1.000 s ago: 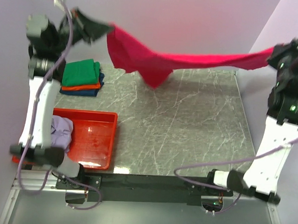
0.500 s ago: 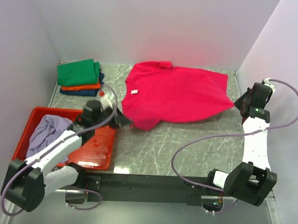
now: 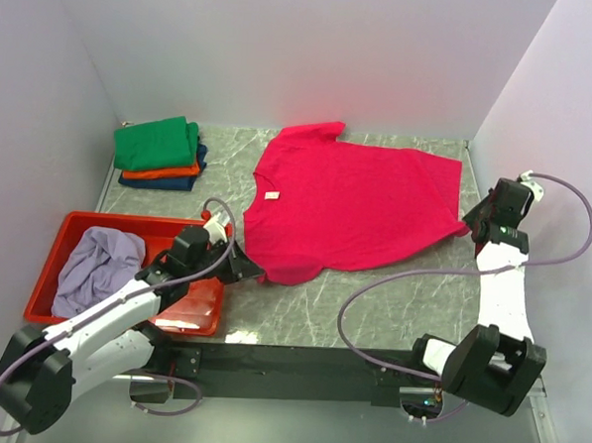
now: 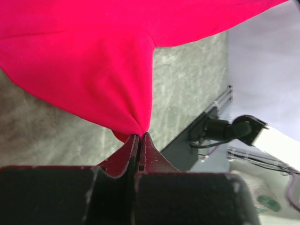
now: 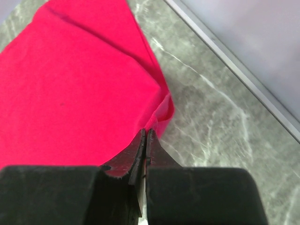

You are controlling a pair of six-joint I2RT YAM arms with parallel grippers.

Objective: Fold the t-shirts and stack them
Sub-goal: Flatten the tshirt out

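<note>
The crimson-pink t-shirt (image 3: 351,205) lies partly on the grey marbled table, its near side held up, its neck label facing up. My left gripper (image 3: 246,271) is shut on the shirt's near-left sleeve corner (image 4: 136,126), a little above the table. My right gripper (image 3: 467,229) is shut on the shirt's right hem corner (image 5: 159,117). Folded green (image 3: 159,143), orange (image 3: 160,171) and dark blue (image 3: 164,182) t-shirts sit stacked at the far left. The pale lavender t-shirt (image 3: 97,263) lies crumpled in the red tray (image 3: 187,310).
White walls close in the back and both sides. A metal rail (image 5: 234,65) runs along the table's right edge. The arm bases and looping cables (image 3: 371,305) sit at the near edge.
Both arms came down from high up, where the shirt hung between them. Its near side is still held off the table, pulled wider and smoother than half a second ago. The left gripper drew toward the table's near edge.
</note>
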